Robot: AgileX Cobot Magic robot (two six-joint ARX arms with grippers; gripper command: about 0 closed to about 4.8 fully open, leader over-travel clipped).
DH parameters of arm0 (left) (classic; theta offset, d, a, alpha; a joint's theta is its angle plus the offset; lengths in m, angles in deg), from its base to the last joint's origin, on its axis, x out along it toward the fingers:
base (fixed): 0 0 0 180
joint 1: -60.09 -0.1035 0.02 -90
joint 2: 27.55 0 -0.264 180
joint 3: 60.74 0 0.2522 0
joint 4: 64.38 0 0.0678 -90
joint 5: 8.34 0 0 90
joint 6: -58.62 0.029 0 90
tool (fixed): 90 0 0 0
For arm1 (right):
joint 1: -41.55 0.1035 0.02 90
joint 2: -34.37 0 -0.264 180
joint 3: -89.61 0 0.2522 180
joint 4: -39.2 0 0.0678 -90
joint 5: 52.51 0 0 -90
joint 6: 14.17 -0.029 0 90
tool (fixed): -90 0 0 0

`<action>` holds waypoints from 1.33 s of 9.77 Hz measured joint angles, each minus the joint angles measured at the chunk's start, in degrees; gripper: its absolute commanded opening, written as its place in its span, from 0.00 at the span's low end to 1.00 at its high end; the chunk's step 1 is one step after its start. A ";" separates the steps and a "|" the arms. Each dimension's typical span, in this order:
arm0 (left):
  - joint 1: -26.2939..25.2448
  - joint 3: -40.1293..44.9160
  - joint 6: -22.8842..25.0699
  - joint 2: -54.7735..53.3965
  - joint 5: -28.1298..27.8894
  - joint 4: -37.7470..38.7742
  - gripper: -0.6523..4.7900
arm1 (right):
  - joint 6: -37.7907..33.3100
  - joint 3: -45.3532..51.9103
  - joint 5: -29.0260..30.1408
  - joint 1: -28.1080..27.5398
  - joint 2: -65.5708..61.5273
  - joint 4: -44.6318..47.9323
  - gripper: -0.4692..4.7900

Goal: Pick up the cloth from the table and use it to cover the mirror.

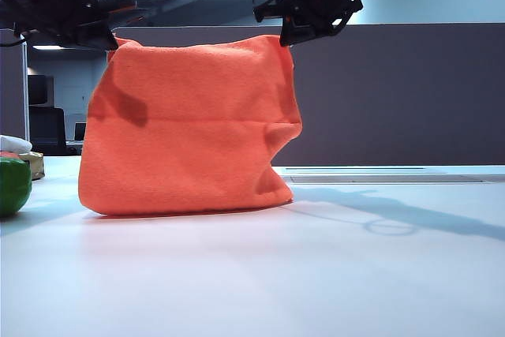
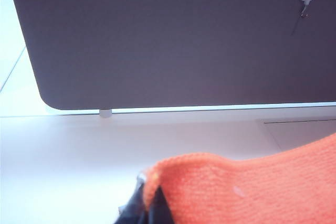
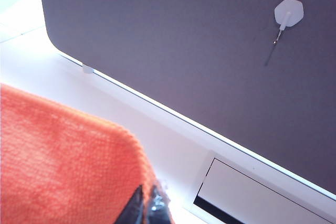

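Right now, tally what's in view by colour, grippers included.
Orange: 1, the cloth
Green: 1, round object
Black: 2, left gripper and right gripper, each shut on a top corner
Grey-brown: 1, partition
Total: 5

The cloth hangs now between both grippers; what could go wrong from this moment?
1. The left gripper and the right gripper each pinch only a top corner of the cloth, so a corner may slip out.
2. The lower edge of the cloth hangs smooth at the table, so it may drag or fold instead of draping flat.
3. The mirror shows in no view, perhaps hidden behind the cloth, so the cloth could push it over unseen.
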 measured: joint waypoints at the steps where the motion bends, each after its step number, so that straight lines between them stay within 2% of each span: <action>1: 0.02 -0.24 0.00 -0.35 -0.26 -0.37 0.11 | 0.00 -0.02 -0.02 0.00 -0.85 1.75 0.09; 6: 0.02 -0.26 0.02 -1.40 -1.46 0.59 0.11 | 0.63 -4.39 -2.03 0.00 -5.07 2.95 0.09; 13: 0.02 -0.26 0.00 -3.58 -1.44 0.66 0.11 | 1.33 -4.42 -3.34 -1.46 -7.78 4.76 0.09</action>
